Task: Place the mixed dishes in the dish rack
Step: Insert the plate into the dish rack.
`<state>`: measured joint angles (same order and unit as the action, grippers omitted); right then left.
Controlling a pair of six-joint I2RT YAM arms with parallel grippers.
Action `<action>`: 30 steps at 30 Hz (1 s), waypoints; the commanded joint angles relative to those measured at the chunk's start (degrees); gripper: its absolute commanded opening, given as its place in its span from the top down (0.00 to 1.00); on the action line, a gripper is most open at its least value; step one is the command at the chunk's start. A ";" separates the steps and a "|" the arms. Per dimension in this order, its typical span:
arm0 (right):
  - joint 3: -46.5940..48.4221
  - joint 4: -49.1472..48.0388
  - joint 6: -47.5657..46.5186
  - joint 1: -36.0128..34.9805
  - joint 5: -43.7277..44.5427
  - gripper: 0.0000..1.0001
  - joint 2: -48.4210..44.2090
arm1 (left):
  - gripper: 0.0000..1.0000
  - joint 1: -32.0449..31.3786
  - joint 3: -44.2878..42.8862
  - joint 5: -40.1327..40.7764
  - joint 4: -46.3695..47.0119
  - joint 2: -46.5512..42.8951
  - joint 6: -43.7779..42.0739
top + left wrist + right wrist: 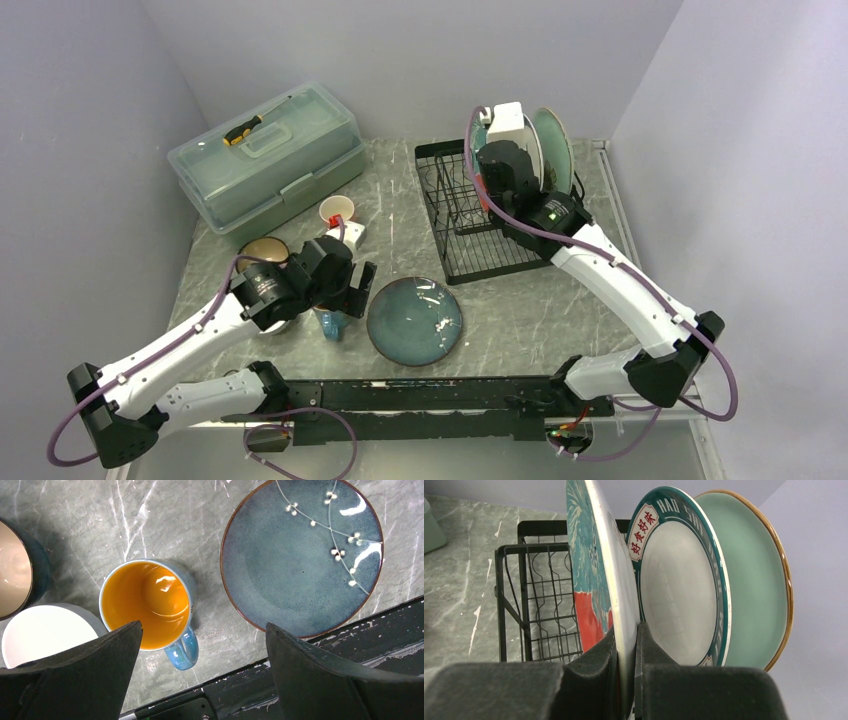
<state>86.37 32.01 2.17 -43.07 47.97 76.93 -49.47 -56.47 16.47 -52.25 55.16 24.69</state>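
The left gripper (pixel 202 628) hangs wide open over the grey stone table (pixel 150 515) and holds nothing. Under it stands the blue mug with the shiny orange inside (pixel 145 597), mouth up, its handle pointing at the near edge. To the left of the mug are the small white bowl (pixel 45 630) and the tan bowl with a dark outside (pixel 12 570). A little farther back is the small pink mug (pixel 337 212). None of these is in the rack yet.

Next comes the round dark teal plate with little white flowers (pixel 300 555), lying flat on the table just beside the blue mug.

Farther right is the black wire dish rack (pixel 539 605). The right gripper (pixel 626 630) is squeezed tight on the edge of the teal-and-red patterned plate (pixel 584 555) and holds it upright at the rack. I cannot tell if it sits in a slot yet. Just to the right of it stand the white plate with the dark green rim (pixel 679 590) and the pale green plate with the brown edge (pixel 759 580).

So I think two plates are done, one is going in, and one plate, two mugs and two bowls are left.
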 commanded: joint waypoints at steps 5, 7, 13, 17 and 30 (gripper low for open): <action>-3.05 -6.67 3.87 -0.95 -2.51 1.00 -3.86 | 0.01 -0.18 -0.18 1.00 -0.28 0.56 0.26; -3.21 -6.24 4.44 -0.96 -3.05 1.00 -4.24 | 0.01 -0.12 -0.22 1.08 -0.31 0.64 0.27; -3.81 -5.61 5.39 -1.59 -3.51 0.95 -5.71 | 0.01 -0.19 -0.14 1.17 -0.30 0.34 0.36; -4.39 -5.62 5.46 -2.52 -2.55 0.71 -6.50 | 0.01 -0.16 -0.13 1.13 -0.31 0.22 0.36; -1.65 -4.49 4.59 -6.90 0.72 0.47 -9.18 | 0.00 -0.16 -0.05 1.11 -0.31 0.25 0.45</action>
<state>81.82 28.71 6.57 -48.21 46.50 70.00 -49.47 -56.47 16.47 -53.04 55.81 24.69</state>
